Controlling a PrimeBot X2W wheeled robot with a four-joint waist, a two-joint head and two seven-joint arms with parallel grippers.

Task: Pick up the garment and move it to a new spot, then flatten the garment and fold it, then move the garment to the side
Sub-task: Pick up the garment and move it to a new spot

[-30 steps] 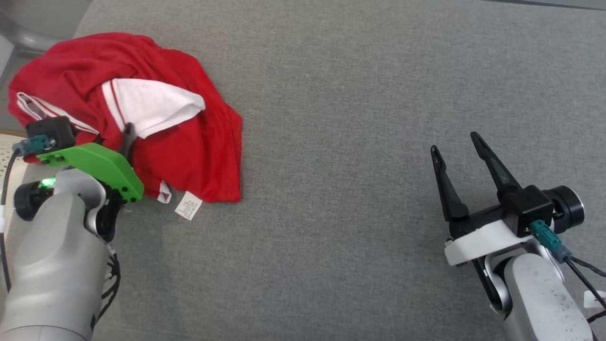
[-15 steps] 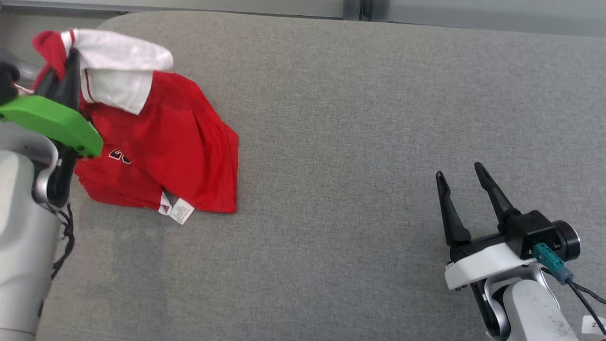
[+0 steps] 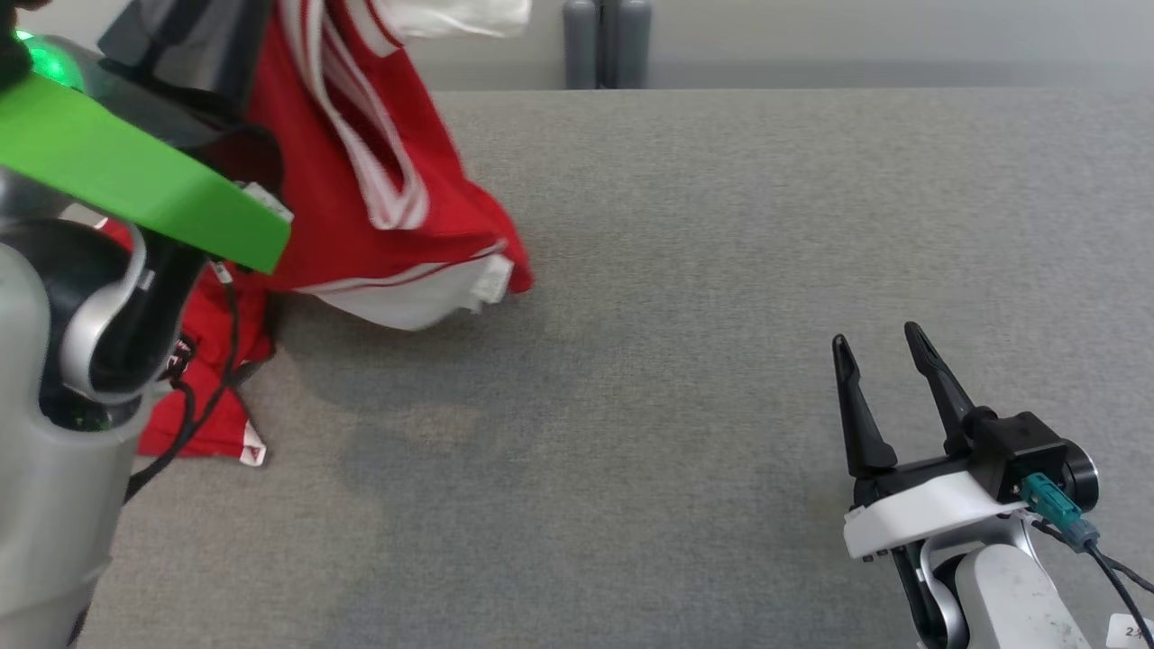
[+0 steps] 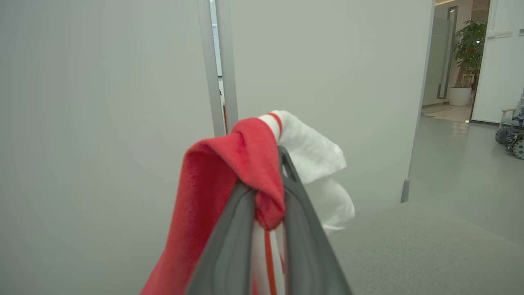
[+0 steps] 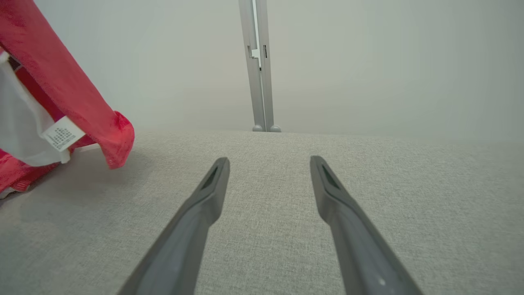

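Red-and-white knit garment (image 3: pixel 388 207) now hangs from the left end effector (image 4: pixel 268 192), which is shut on a bunched fold where the red cloth meets a white sleeve (image 4: pixel 311 151). A second ago the garment lay crumpled on the grey fabric-covered desk (image 3: pixel 721 270) with that end effector spread over it. Now most of it is in the air at the left of the head view, and only a low red part (image 3: pixel 207 424) is down on the desk. The head camera has also tilted up. So the pick-up looks done and the carry to a new spot is probably next. The garment hangs twisted and will need real flattening. The right end effector (image 3: pixel 876 335) is unchanged: jaws wide apart, holding nothing, low over the desk and well apart from the cloth. A white care label (image 5: pixel 61 133) dangles at the hem. The black cable (image 3: pixel 194 397) on the left arm runs right by the trailing cloth and could snag. The green plastic wrist cover (image 3: pixel 135 180) blocks part of the head view. A grey partition post (image 3: pixel 595 41) stands behind the desk's far edge, out of the way.
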